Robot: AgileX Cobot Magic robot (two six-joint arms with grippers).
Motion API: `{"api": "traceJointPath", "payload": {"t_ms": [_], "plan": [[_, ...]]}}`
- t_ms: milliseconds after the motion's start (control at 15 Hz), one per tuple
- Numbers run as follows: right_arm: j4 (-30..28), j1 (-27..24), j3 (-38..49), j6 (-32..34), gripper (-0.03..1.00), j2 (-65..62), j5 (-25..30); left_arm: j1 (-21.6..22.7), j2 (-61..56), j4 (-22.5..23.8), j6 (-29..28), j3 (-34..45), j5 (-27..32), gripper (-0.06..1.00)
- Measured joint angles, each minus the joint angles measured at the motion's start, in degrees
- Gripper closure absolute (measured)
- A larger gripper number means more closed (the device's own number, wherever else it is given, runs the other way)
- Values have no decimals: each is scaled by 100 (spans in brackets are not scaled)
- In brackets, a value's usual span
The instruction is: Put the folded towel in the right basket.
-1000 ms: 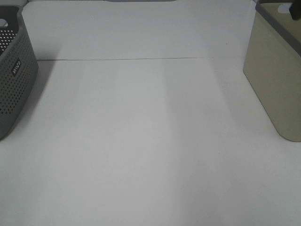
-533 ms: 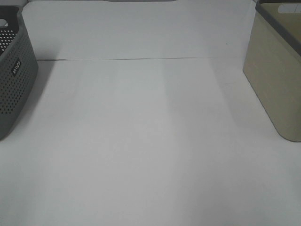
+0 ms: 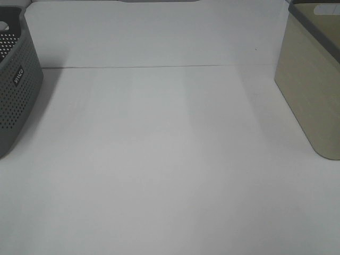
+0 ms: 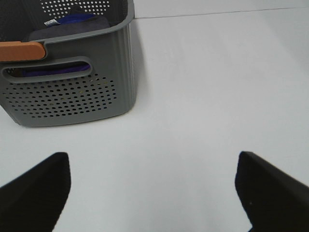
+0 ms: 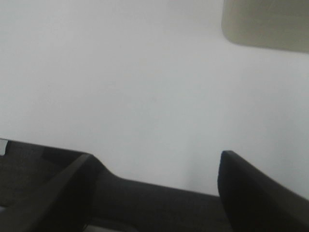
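The left end effector point(image 4: 153, 193) hung well above the white desk point(image 3: 170, 159) with its two dark fingers spread wide and nothing between them; the right end effector point(image 5: 154, 186) was likewise parted and empty above bare desk. Beyond the left one stood a dark grey perforated basket point(image 4: 72, 92) holding purple and grey cloth, an orange bar across its rim. At the desk's right edge stood the right basket point(image 3: 311, 85), beige with a dark rim, its corner also in the right wrist view. The folded towel appeared in no view, so its place could not be told
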Motion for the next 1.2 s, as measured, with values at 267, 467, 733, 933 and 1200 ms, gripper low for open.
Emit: {"api": "traceJointPath", "payload": {"t_ms": [267,467,733,933,1200], "plan": [[0,0,286,-178,29,-1387,-298,0,0,0,0,0,0,7],[11,0,304,-241,29,-1662,-286,0,0,0,0,0,0,7],[23,0,315,-275,29,-1707,-286,0,0,0,0,0,0,7],[23,0,315,-275,29,-1707,-286,0,0,0,0,0,0,7],[23,-29,315,-275,29,-1776,-286,0,0,0,0,0,0,7]]}}
